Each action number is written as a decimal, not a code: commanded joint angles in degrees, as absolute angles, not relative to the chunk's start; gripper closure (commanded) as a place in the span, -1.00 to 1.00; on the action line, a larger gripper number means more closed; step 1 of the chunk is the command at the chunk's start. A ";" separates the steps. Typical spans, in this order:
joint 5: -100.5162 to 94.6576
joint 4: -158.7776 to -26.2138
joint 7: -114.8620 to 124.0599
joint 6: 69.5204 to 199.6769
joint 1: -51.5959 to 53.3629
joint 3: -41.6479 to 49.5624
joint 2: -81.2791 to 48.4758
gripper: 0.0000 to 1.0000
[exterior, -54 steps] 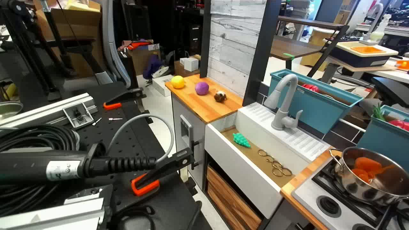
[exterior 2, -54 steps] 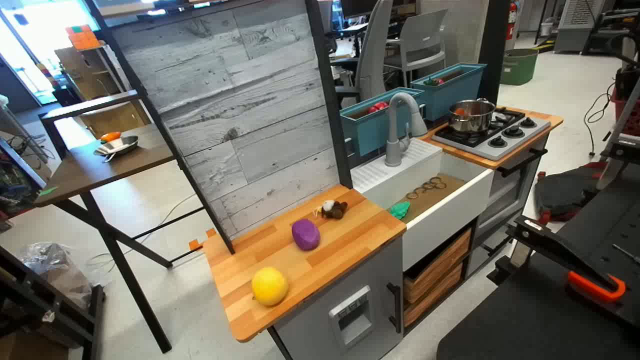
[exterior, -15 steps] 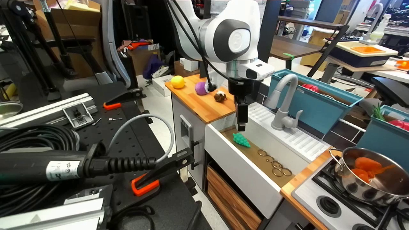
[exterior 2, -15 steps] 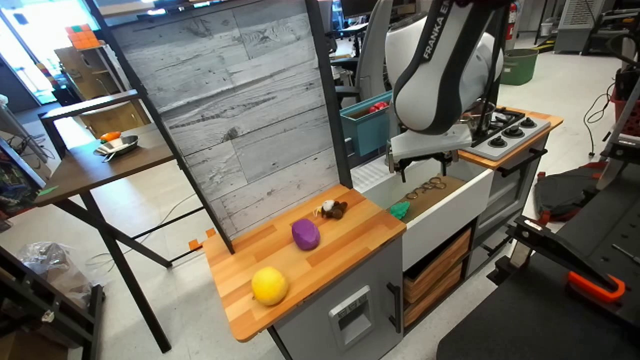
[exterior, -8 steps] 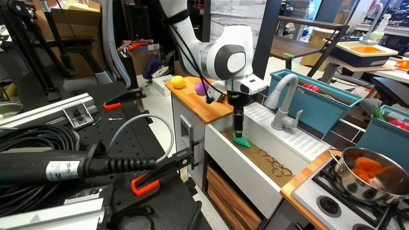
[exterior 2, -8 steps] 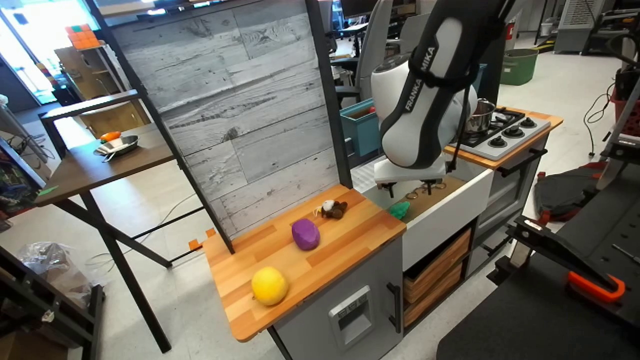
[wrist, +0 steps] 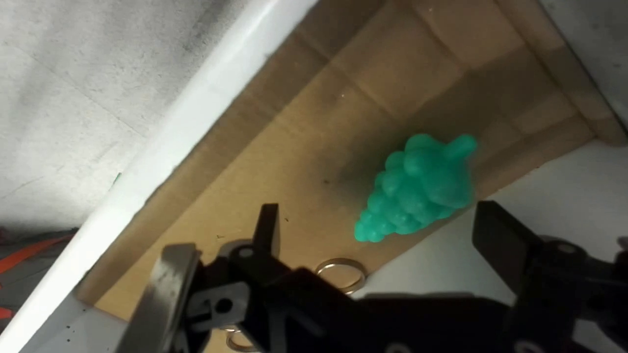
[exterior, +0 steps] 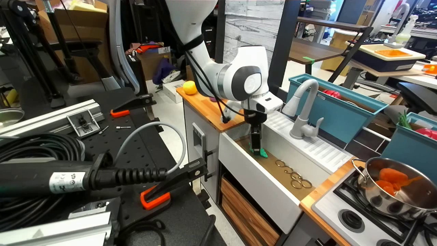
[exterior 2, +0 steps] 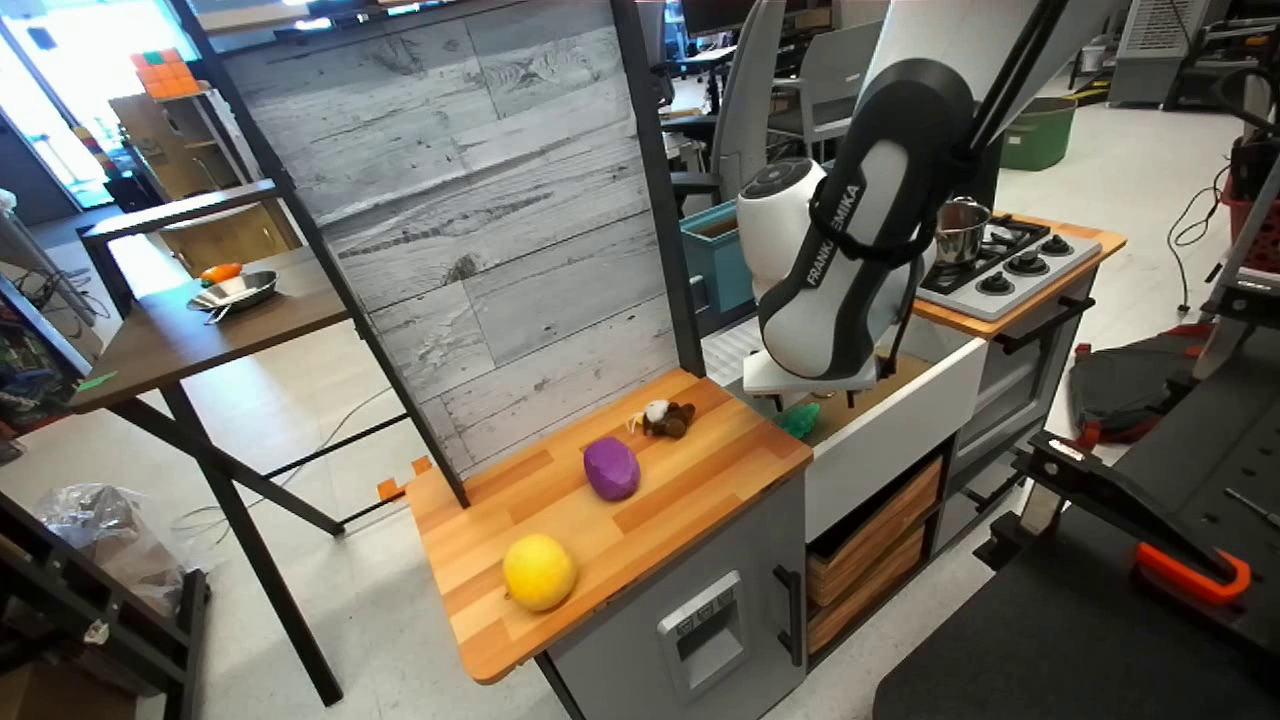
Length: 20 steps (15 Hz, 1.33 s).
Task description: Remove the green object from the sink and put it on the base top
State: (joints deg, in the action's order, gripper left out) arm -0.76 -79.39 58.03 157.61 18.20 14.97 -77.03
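Observation:
The green object is a bright green bunch of grapes lying on the brownish bottom of the white sink. In an exterior view it is partly hidden behind my gripper; it also shows in an exterior view. My gripper points down inside the sink, fingers spread wide with nothing held. In the wrist view the narrow tip of the grapes lies between the fingertips and the wider stem end lies beyond them. Contact cannot be told. The base top is the wooden counter beside the sink.
On the base top lie a yellow ball, a purple item and a small brown and white toy. Several brass rings lie in the sink. A grey faucet stands behind it. A pot sits on the stove.
The arm was out of view 3.6 s ago. It has come in over the sink and lowered, bringing the open gripper down to the grapes. The grapes have not visibly moved.

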 commanded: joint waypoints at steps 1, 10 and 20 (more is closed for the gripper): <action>-0.24 -73.85 59.21 155.37 18.54 16.27 -81.62 -1.00; -2.01 -65.03 59.09 148.82 17.44 17.34 -87.02 0.03; -4.45 -69.43 56.70 150.23 18.40 18.48 -83.52 0.94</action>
State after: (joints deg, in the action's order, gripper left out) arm -3.31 -67.87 58.04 149.88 17.87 17.69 -84.93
